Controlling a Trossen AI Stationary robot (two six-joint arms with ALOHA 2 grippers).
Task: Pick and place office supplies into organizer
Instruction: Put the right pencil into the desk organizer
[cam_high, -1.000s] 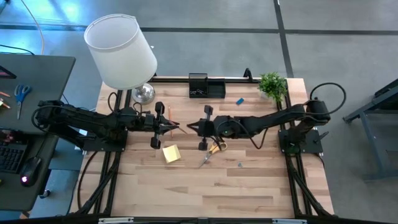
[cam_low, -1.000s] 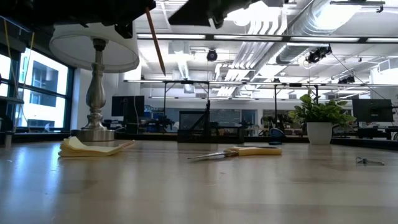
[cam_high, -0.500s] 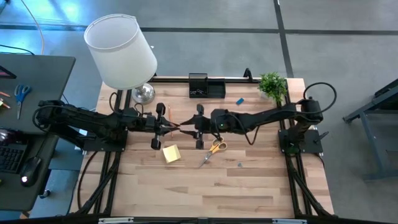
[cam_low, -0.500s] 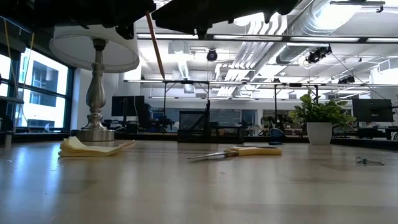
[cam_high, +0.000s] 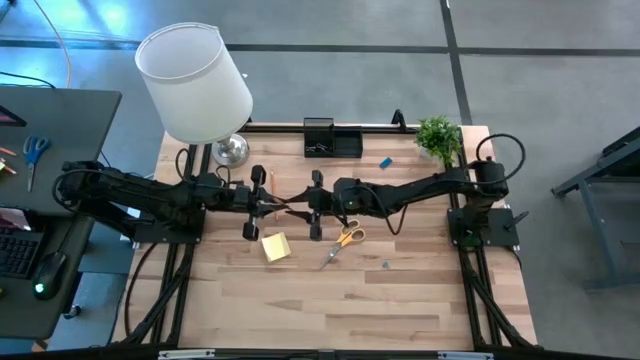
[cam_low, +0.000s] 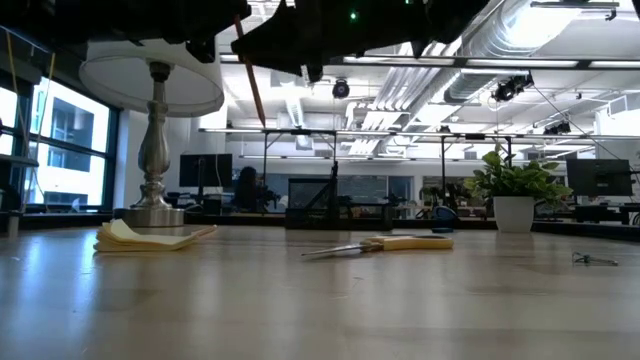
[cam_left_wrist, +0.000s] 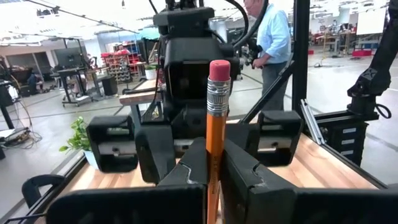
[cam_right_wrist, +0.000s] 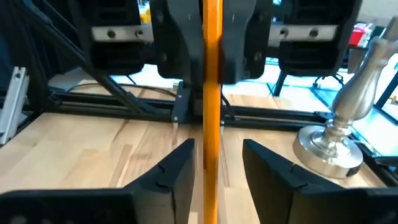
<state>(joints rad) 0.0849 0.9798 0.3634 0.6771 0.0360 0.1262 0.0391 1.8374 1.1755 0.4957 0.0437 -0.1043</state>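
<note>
An orange pencil (cam_left_wrist: 215, 124) with a pink eraser on top stands nearly upright above the middle of the table, its tip (cam_low: 264, 118) pointing down. My left gripper (cam_high: 278, 207) is shut on it, reaching in level from the table's left. My right gripper (cam_high: 298, 207) faces it from the right. It is open, with one finger on each side of the pencil (cam_right_wrist: 212, 74) and a gap to both. The black organizer (cam_high: 332, 140) stands at the far edge. Orange-handled scissors (cam_high: 345, 240) and a yellow sticky-note pad (cam_high: 276, 247) lie flat on the table. My left gripper pinches the pencil's shaft (cam_left_wrist: 213, 163) between its two fingers, near the eraser end. The fingers come level from the table's left and lie across the pencil. The eraser end stands above them and the tip hangs below, clear of the table.
A lamp (cam_high: 195, 85) with a white shade stands at the far left, and a small green plant (cam_high: 438, 135) at the far right. A blue eraser (cam_high: 385, 162) and a small clip (cam_high: 385, 265) lie on the right half. A person stands beyond the table in the left wrist view.
My right gripper has moved toward the table's left and a little down, up to the pencil, and has opened, so that its fingers now stand on either side of the shaft. My left gripper and the pencil have kept still.
</note>
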